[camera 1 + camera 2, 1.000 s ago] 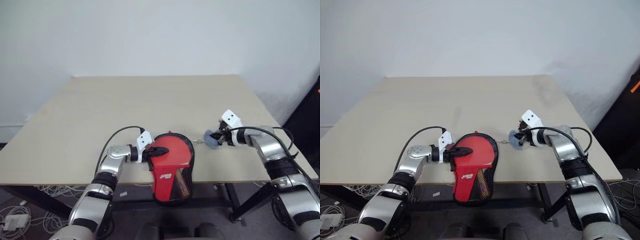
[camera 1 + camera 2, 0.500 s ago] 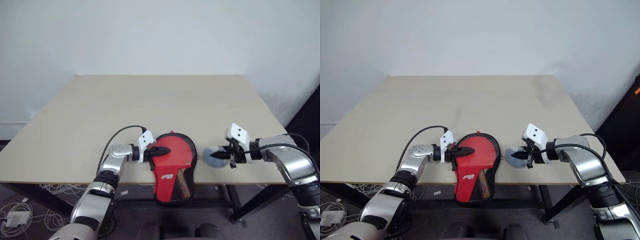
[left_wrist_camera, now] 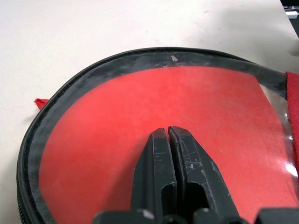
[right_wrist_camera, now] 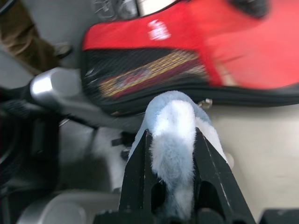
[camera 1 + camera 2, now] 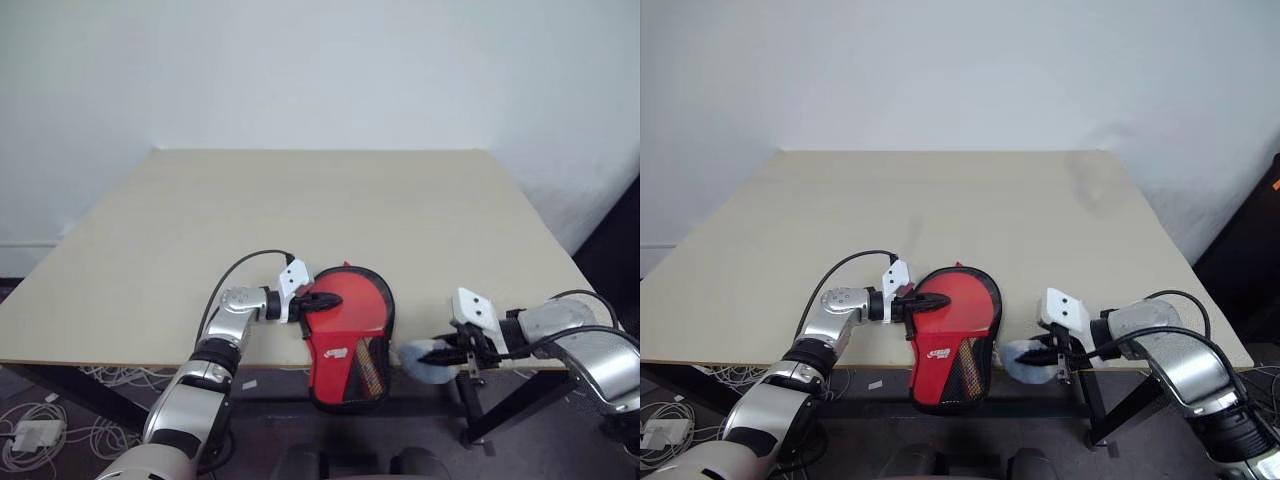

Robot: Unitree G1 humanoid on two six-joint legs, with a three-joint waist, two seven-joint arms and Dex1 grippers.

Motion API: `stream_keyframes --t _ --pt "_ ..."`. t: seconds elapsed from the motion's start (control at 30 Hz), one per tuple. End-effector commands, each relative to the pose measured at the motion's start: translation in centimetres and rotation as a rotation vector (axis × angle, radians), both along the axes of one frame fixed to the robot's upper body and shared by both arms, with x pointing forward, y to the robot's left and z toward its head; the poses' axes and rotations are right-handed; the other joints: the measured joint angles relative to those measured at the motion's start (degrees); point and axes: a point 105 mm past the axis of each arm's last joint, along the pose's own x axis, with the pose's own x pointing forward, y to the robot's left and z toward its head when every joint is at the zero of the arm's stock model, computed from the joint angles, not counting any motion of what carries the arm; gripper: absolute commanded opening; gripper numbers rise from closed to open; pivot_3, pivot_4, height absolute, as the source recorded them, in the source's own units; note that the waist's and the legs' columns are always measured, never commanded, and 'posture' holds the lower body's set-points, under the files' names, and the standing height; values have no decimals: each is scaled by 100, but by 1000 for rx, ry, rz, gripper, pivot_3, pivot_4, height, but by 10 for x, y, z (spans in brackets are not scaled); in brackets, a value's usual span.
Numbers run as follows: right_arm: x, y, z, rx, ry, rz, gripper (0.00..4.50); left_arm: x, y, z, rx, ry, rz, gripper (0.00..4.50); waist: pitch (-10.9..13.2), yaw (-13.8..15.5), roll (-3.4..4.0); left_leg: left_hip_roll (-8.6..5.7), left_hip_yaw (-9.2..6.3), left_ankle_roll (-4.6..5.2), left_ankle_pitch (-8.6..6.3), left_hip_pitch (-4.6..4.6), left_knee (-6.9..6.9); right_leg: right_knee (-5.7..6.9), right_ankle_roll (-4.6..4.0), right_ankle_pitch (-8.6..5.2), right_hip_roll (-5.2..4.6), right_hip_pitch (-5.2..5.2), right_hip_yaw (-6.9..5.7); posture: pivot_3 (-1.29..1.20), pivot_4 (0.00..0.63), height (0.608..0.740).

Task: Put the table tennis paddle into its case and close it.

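Case (image 5: pixel 347 335) soft, light, overhangs worktop (image 5: pixel 300 220) edge; left claw (image 5: pixel 318 301) together, pressing its face. Right claw (image 5: pixel 432 352) clamped on fluffy pull (image 4: pixel 175 126) beside case: grip there.

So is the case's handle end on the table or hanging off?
Hanging off: the case overhangs the table edge at its mesh-pocket end.

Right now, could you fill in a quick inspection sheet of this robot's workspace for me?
Surface: light wooden table, mostly bare.
Job's things: case lies at the near edge, its handle end overhanging; the paddle shows red through its window.
Clutter: nothing seen on the table.
Grippers: left gripper shut, pressed on the case's round part; right gripper shut on a pale blue fluffy tassel off the near edge.
Cables: black cable on the left arm; white cords on the floor.
Surroundings: white wall.
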Motion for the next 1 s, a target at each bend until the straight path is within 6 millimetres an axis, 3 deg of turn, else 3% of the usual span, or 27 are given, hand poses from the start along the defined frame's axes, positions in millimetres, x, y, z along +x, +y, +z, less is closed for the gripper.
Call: stream_keyframes --t 0.03,0.37,0.73,0.87,1.0 --pt "-15 2 6 4 11 85 145 -21 9 -42 127 147 -8 0 2 13 -3 0 0 1 -1 0 0 -2 0 0 -11 0 -17 0 0 740" --pt "-44 1 4 3 67 174 145 -19 11 -41 137 138 -3 0 7 58 -14 17 -10 -8 -6 -1 0 -10 0 0 -25 1 -75 0 0 740" --pt "-68 9 19 73 101 294 145 -17 9 -41 133 139 6 0 11 60 -20 14 -10 -8 -7 -3 0 -17 1 0 -46 4 -93 0 0 740" --pt "-67 11 20 77 90 295 145 -16 8 -41 132 139 18 0 13 66 -22 14 -11 -7 -7 -3 0 -19 1 0 -61 4 -114 0 0 740" --pt "-54 8 23 75 67 238 145 -11 11 -41 131 140 59 0 15 88 -24 18 -6 -6 -9 -3 -2 -26 1 0 -127 4 -217 0 0 740"
